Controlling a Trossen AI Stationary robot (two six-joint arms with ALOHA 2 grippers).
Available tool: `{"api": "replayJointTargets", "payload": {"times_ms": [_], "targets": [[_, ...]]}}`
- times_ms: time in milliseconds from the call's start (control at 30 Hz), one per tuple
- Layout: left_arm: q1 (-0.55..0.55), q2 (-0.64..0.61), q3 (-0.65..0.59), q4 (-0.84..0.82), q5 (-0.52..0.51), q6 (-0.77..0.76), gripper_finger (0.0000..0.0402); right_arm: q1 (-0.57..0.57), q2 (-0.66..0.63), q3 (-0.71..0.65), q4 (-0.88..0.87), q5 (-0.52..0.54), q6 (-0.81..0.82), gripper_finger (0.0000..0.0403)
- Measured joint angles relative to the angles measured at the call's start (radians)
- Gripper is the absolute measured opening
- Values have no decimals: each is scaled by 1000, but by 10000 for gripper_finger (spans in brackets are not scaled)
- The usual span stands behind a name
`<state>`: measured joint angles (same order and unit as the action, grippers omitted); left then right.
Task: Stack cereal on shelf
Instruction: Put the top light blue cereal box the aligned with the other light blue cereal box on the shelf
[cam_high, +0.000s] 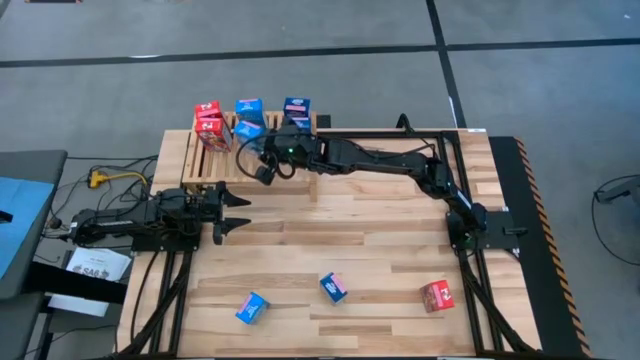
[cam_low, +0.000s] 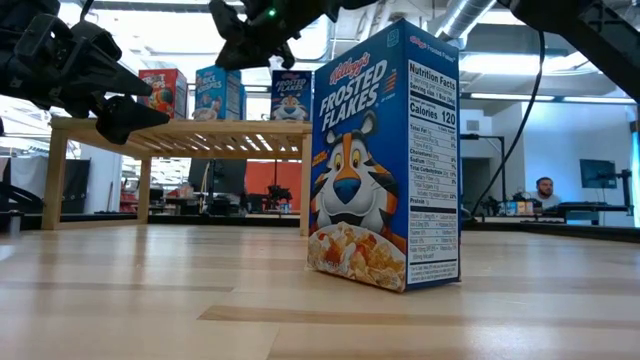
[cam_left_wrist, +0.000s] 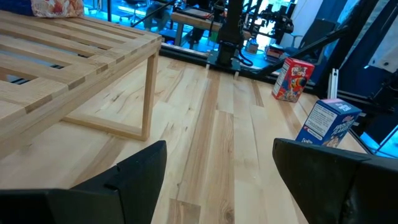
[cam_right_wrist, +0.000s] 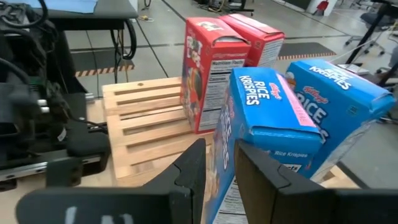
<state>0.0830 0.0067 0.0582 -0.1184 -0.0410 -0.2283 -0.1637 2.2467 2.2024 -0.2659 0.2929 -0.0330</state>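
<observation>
The light-wood slatted shelf (cam_high: 215, 160) stands at the table's far left. On it stand two red cereal boxes (cam_high: 207, 120) and several blue ones (cam_high: 248, 118) (cam_high: 296, 110), which also show in the right wrist view (cam_right_wrist: 267, 118). My right gripper (cam_high: 265, 168) (cam_right_wrist: 221, 155) hovers above the shelf just near of the blue boxes, its fingers a narrow gap apart and holding one of them. My left gripper (cam_high: 238, 213) (cam_left_wrist: 217, 162) is open and empty, beside the shelf's near edge. Two blue boxes (cam_high: 253, 308) (cam_high: 334, 288) and a red box (cam_high: 437, 296) stand on the table's near part.
The nearest blue box, a Frosted Flakes box (cam_low: 385, 150), stands upright on the planks close to the low camera. The shelf's near half (cam_right_wrist: 143, 124) is bare slats. A grey side table (cam_high: 25, 220) and cables lie off the left edge. A person sits in the room behind (cam_low: 543, 188).
</observation>
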Motion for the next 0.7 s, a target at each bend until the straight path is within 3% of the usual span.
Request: {"api": "replayJointTargets", "payload": {"times_ms": [700], "targets": [[0, 0, 0, 0, 0, 0, 283, 25, 0, 0, -17, 22, 6, 108]]}}
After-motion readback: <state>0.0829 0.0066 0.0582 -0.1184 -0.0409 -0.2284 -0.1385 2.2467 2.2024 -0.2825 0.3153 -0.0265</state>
